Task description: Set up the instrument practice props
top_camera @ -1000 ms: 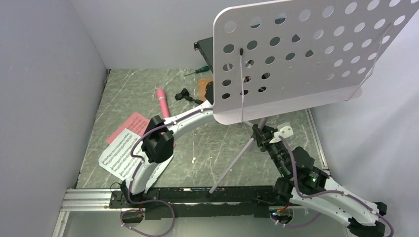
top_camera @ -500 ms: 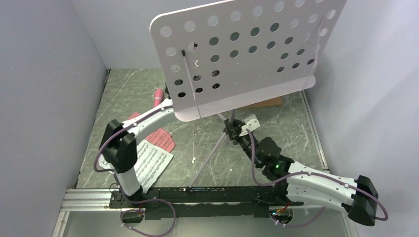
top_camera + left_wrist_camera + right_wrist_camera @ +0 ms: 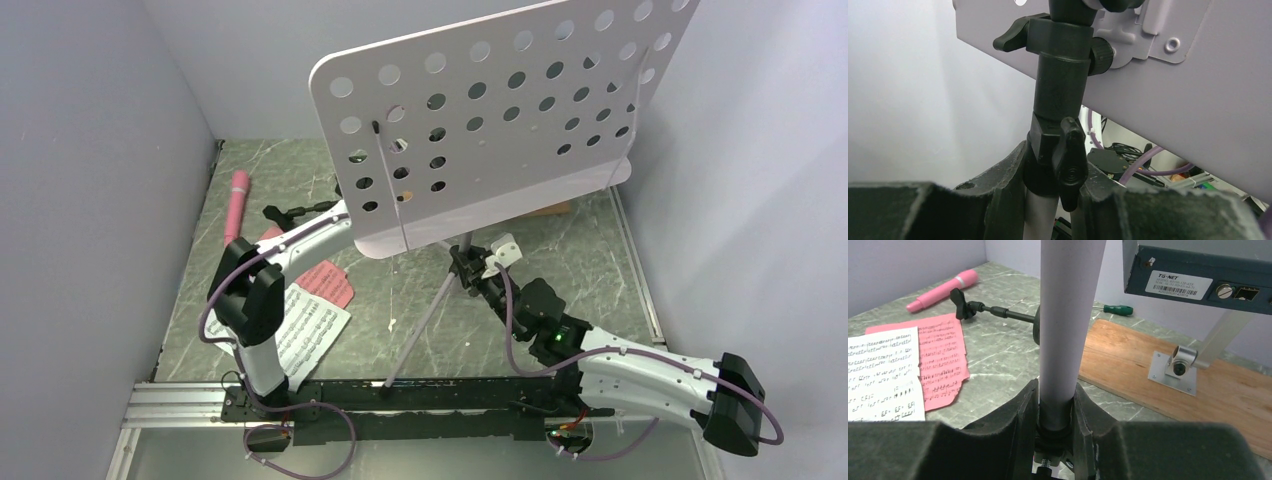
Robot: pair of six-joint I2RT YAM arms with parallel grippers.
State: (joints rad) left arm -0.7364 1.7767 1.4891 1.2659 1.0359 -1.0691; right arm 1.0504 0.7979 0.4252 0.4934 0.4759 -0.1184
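At the near edge, two white robot arms rise from a black rail [image 3: 430,385]. The right gripper [image 3: 1055,412] is clamped on the pale upright tube of the tripod [image 3: 425,322], with a dark padded finger pressed to each side of the tube. One thin silver leg slants down from that grip toward the rail. Whether its foot rests on anything cannot be told.

The left gripper [image 3: 1048,175] is hidden under the desk in the overhead view. It is clamped on the same post higher up, just beneath a black collar [image 3: 1063,75] with a wing knob. Directly above that collar is the music-stand desk [image 3: 500,120], a pale lavender panel full of round holes. It is held high over the table [image 3: 560,270] and tilted, and it covers much of the middle from overhead.

On the grey-green marbled table, at the near left, a white music sheet [image 3: 880,375] overlaps the edge of a pink sheet [image 3: 943,355]. Both lie flat beside the left arm. Farther back, the black mic stand [image 3: 993,311] lies on its side, its round base partly hidden behind the tube. The pink microphone [image 3: 237,205] lies flat just beside the stand's clip end, near the left wall.

On the right, a wooden board [image 3: 1158,370] lies on the table with a metal bracket [image 3: 1178,360] screwed to it. A dark box [image 3: 1198,270] with a white label sits raised above the board. A screwdriver [image 3: 1115,310] with a green handle lies past the board, by the back wall.
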